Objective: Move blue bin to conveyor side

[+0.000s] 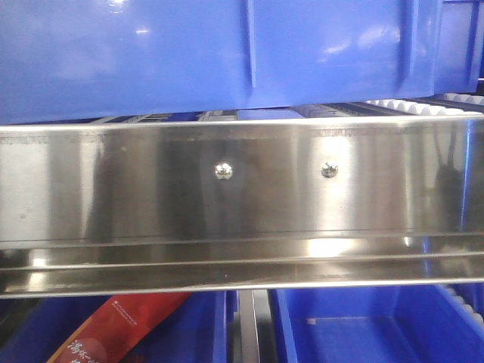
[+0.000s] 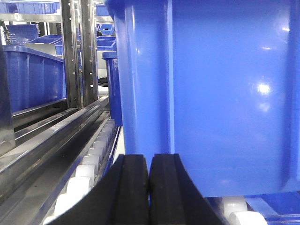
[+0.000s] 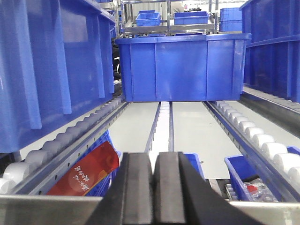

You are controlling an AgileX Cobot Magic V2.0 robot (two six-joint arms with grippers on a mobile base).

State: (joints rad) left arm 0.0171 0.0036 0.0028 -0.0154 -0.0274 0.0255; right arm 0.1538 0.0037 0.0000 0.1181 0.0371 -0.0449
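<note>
The left tool (image 2: pixel 150 187) is nearest its wrist camera, its two black pads pressed together along a thin seam with nothing between them. Just beyond their tips rises the glossy, ribbed wall of the blue bin (image 2: pixel 225 93), filling the right of that view. I cannot tell whether the pads touch it. The bin rests on white rollers (image 2: pixel 89 171) that run toward the far end beside steel track rails (image 2: pixel 51 140). Farther left, more blue crates (image 2: pixel 33 79) sit past two upright posts (image 2: pixel 78 51).

The right tool (image 3: pixel 154 187) is closed too — pads together, empty — and hovers just over the stainless-steel rail (image 3: pixel 47 208). Beneath and beyond that rail a red packet (image 3: pixel 86 171) lies tilted in a lower bin (image 1: pixel 200 325), and a second lower bin (image 1: pixel 363 325) sits to its right. In this wrist view the blue bin's ribbed side stands at the near left on a roller track. At the far end a far crate (image 3: pixel 183 65) sits across the lane, spanning both tracks. Another tall crate (image 3: pixel 276 47) lines the right.

From the front, the blue bin sits directly above and behind the shiny rail and its two screws (image 1: pixel 221 172), reaching from the left edge almost to the right.
</note>
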